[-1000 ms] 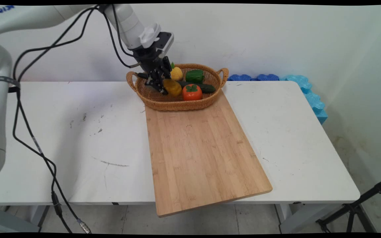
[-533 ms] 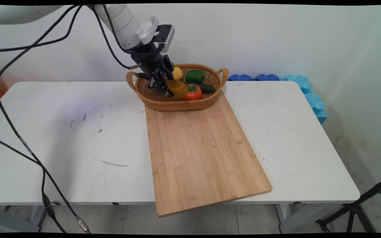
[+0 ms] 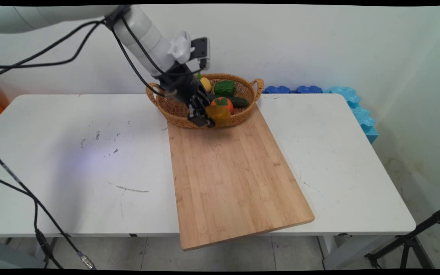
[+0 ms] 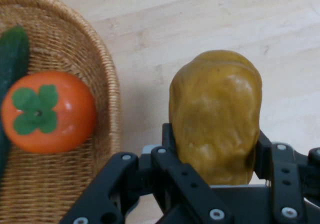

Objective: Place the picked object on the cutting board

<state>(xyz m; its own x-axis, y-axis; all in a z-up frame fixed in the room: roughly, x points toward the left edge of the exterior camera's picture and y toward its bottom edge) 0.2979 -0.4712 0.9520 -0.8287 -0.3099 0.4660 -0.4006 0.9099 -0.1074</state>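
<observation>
My gripper (image 3: pixel 208 116) is shut on a yellow-brown potato (image 3: pixel 218 113), holding it in the air over the near rim of the wicker basket (image 3: pixel 174 110), at the far end of the wooden cutting board (image 3: pixel 231 175). In the hand view the potato (image 4: pixel 216 115) stands between the fingers (image 4: pixel 170 139), with the board (image 4: pixel 200 29) behind it and the basket (image 4: pixel 60 184) on the left. An orange-red tomato (image 3: pixel 224 102) (image 4: pixel 47 111) with a green leaf, a dark cucumber (image 3: pixel 239 101) (image 4: pixel 12 54), a green pepper (image 3: pixel 224 87) and a yellow fruit (image 3: pixel 205 83) lie in the basket.
The white table (image 3: pixel 75 160) carries the board, which overhangs its near edge. Blue foam pieces (image 3: pixel 353 103) lie along the table's far right edge by the wall. A black tripod leg (image 3: pixel 414 236) stands at the lower right. Black cables (image 3: pixel 25 191) hang at the left.
The gripper has lifted the potato out of the basket and carried it toward the camera, from beside the tomato to over the basket's near rim.
</observation>
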